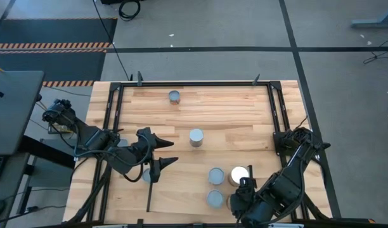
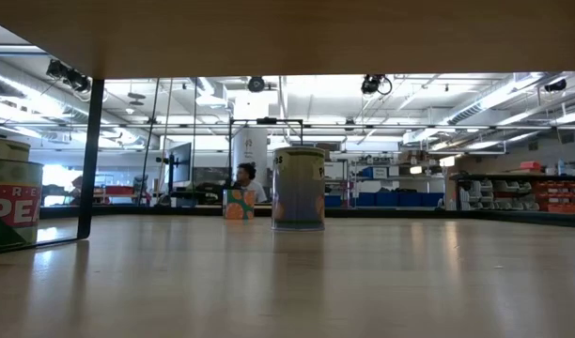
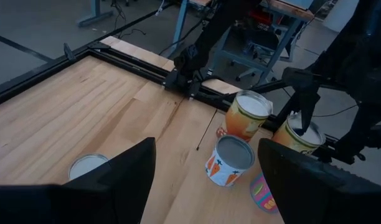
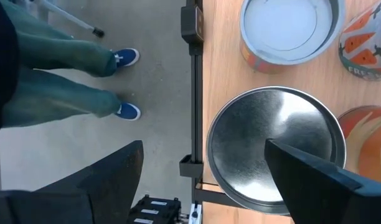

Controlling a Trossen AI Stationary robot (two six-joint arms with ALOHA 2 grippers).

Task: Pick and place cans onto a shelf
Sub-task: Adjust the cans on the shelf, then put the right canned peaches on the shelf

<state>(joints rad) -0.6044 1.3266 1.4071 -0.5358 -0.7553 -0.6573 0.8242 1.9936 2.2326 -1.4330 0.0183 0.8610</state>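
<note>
While both dark arms hang over the near half of the pale planked wooden desk, each gripper stands with fingers apart and empty. The left gripper hovers beside a can half hidden under the arm. The right gripper hangs directly above a dull grey metal can at the desk's near right corner, next to a bright white-topped can and two grey-topped cans. Farther off, a grey can stands mid-desk and another near the far edge.

Left end effector open; right end effector open.
</note>
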